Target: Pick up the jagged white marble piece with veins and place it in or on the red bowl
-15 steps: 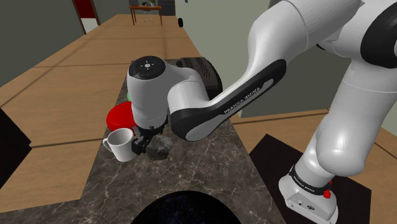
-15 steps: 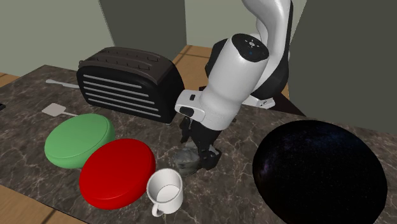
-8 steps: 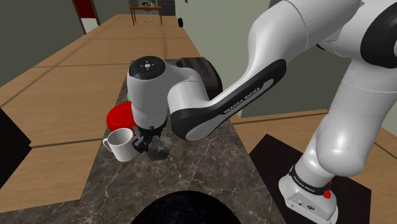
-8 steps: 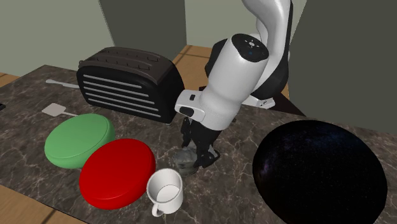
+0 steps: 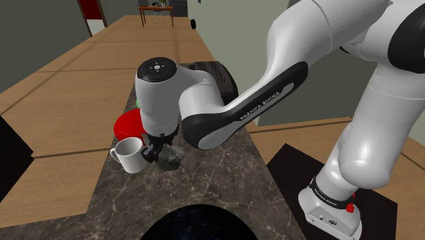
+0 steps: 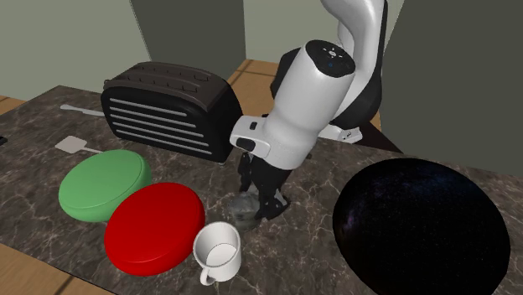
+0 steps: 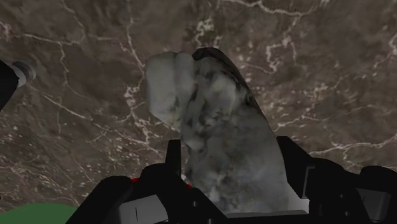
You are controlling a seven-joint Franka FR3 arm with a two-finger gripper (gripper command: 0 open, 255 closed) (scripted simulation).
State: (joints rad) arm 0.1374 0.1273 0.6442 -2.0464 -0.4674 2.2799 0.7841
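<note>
The jagged grey-white veined marble piece (image 7: 219, 137) sits between my two black fingers, which clasp it from both sides. My gripper (image 7: 232, 167) is shut on it. In the shoulder view the gripper (image 5: 156, 153) points straight down at the dark marble counter, with the piece (image 5: 172, 158) low at the counter beside the white mug. The second exterior view has the piece (image 6: 241, 209) under the gripper (image 6: 256, 201), just right of the red bowl (image 6: 155, 226). The red bowl (image 5: 127, 125) lies upside down, partly hidden behind my hand in the shoulder view.
A white mug (image 6: 220, 250) stands right next to the piece and the red bowl. A green bowl (image 6: 104, 183) lies beyond the red one, and a black toaster (image 6: 168, 109) stands behind them. A large dark bowl (image 6: 419, 226) fills the counter's other end.
My fingers stood apart around the marble piece a second ago and have since closed onto it. The hand has shifted only slightly.
</note>
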